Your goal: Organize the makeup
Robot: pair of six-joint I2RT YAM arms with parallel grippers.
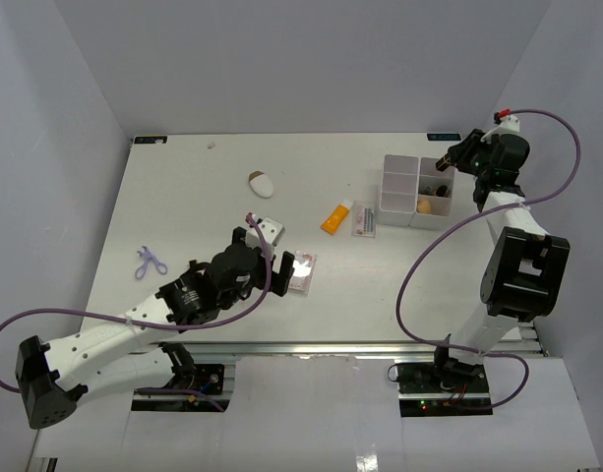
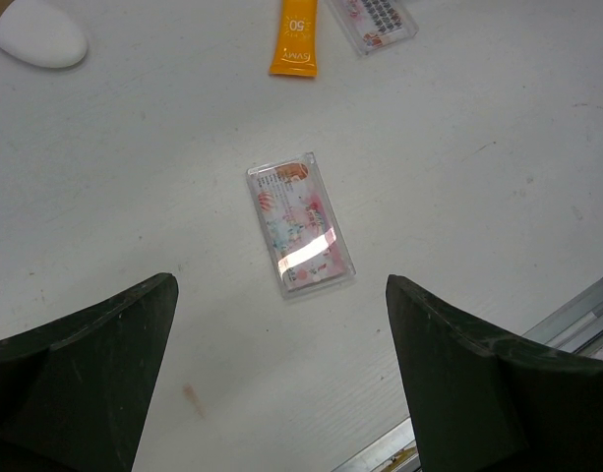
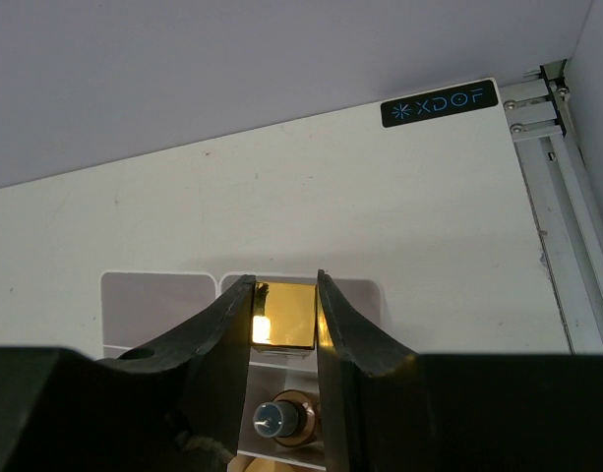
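Observation:
A flat clear-pink palette (image 1: 302, 272) (image 2: 301, 228) lies on the table just ahead of my left gripper (image 1: 277, 258) (image 2: 279, 285), which hovers open above it, touching nothing. My right gripper (image 1: 446, 160) (image 3: 284, 280) is shut on a small gold-capped piece (image 3: 284, 315), held over the far right compartment of the white box (image 1: 399, 185) (image 3: 158, 300). In the next compartment nearer me stands a dark-capped bottle (image 3: 281, 421). A tan sponge (image 1: 424, 205) lies in a near compartment. An orange tube (image 1: 333, 218) (image 2: 294, 39), a second palette (image 1: 365, 221) (image 2: 375, 20) and a white-and-brown oval piece (image 1: 263, 183) (image 2: 35, 34) lie loose.
A small purple scissors-like item (image 1: 149, 261) lies at the left of the table. The table's near metal rail (image 2: 576, 315) runs close behind the left gripper. White walls enclose the table at the back and sides.

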